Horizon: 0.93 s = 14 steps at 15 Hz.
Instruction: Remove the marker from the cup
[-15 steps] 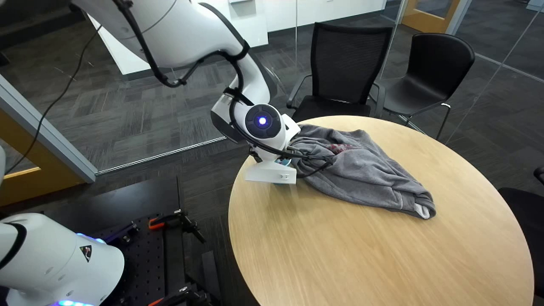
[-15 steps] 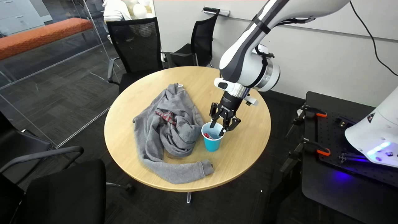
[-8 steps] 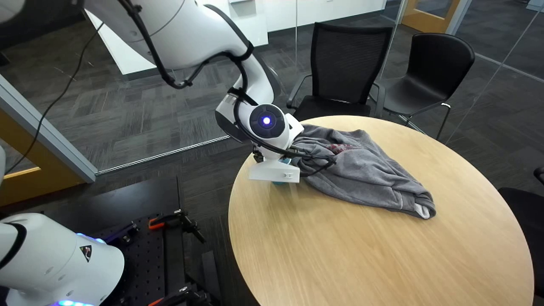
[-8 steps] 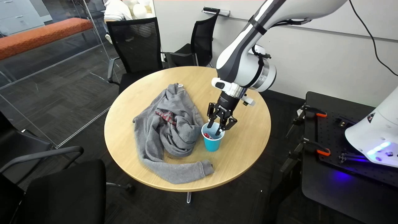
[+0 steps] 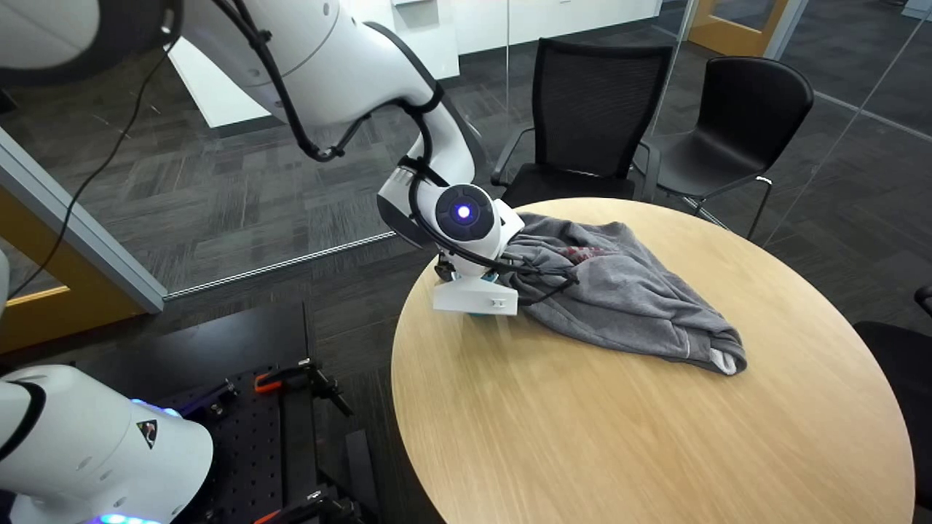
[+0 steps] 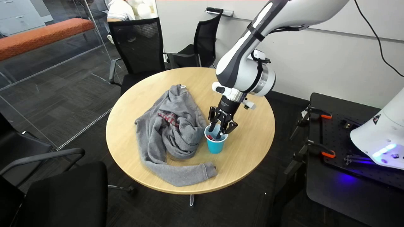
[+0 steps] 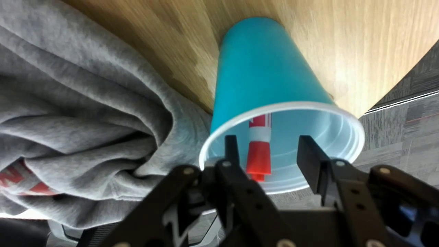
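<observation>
"Marker (image 7: 259, 151): where is it seen?"

"Between the parted jaws of the gripper (image 7: 268, 145), inside the upright cup (image 7: 264, 72). One side is crowded by grey cloth (image 7: 85, 99); opposite, tabletop (image 6: 249, 138) is seen up to its edge."

"Its look?"

"Red-capped, white-banded; the lower end is hidden."

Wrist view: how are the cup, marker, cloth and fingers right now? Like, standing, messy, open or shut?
Cup: standing upright, no lid.
Marker: inside the cup, red end up.
Cloth: crumpled.
Fingers: open, not gripping the marker.
</observation>
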Tool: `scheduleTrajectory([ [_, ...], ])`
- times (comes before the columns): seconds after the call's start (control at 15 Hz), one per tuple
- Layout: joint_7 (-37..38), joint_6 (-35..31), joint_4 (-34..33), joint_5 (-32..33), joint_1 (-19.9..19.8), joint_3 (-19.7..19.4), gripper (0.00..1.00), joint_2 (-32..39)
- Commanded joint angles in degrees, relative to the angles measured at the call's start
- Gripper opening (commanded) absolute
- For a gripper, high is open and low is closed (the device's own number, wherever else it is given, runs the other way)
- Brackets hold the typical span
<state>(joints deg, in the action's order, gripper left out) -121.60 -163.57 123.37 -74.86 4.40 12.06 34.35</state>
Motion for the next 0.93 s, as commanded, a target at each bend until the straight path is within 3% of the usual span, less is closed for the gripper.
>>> scheduleTrajectory([
  [0.0, -0.1, -2.9, -2.5, 0.0, 1.1, -0.2, 0.47, 2.1],
  [0.53, -1.8, -2.8, -5.5, -1.9, 0.5, 0.7, 0.28, 4.3],
  [0.6, -1.9, -2.9, -5.7, -2.0, 0.5, 0.7, 0.10, 4.5],
  [0.73, -2.2, -2.8, -6.1, -2.3, 0.3, 0.9, 0.01, 4.9],
  [0.87, -2.6, -2.9, -6.3, -2.8, 0.2, 1.1, 0.05, 4.9],
])
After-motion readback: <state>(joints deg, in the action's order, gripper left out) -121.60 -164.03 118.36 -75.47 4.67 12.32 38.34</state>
